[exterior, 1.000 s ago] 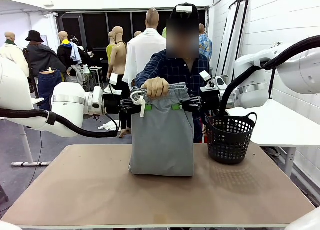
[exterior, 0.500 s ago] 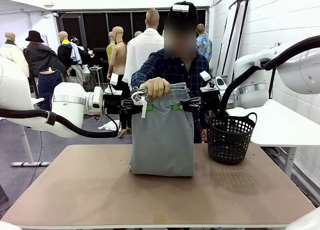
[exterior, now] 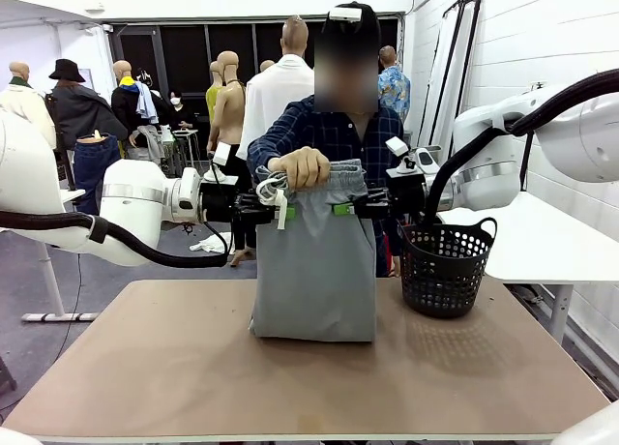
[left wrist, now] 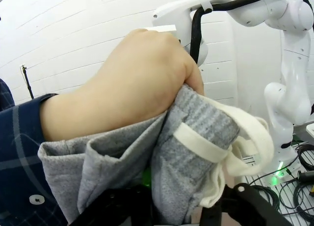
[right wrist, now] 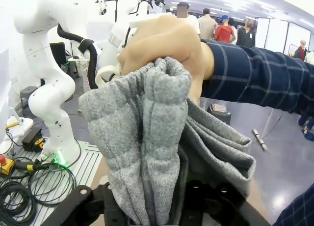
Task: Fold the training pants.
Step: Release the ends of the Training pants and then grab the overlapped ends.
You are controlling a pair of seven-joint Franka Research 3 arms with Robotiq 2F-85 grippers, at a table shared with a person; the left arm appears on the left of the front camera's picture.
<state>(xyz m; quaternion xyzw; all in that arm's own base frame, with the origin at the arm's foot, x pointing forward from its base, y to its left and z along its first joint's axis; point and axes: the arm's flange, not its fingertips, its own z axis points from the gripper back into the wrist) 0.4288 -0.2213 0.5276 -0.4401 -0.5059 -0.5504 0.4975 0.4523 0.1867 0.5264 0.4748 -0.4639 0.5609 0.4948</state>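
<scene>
The light grey training pants [exterior: 314, 271] hang upright over the table [exterior: 193, 368], their lower end resting on it. A person's hand [exterior: 302, 167] grips the bunched waistband with its white drawstring [exterior: 275, 195] at the top. My left gripper [exterior: 282, 211] is shut on the waistband's left side and my right gripper [exterior: 340, 208] is shut on its right side, green pads against the cloth. In the left wrist view the hand [left wrist: 122, 83] clasps the training pants [left wrist: 181, 167] just above my fingers. In the right wrist view the training pants [right wrist: 147, 152] bulge up between my fingers under the hand [right wrist: 162, 44].
A black plastic basket [exterior: 445, 266] stands on the table's right side, close to my right arm. The person stands at the far edge behind the pants. A white side table [exterior: 542, 237] is at the right.
The person's arm and hand have shifted very slightly; the pants and both grippers hold their places.
</scene>
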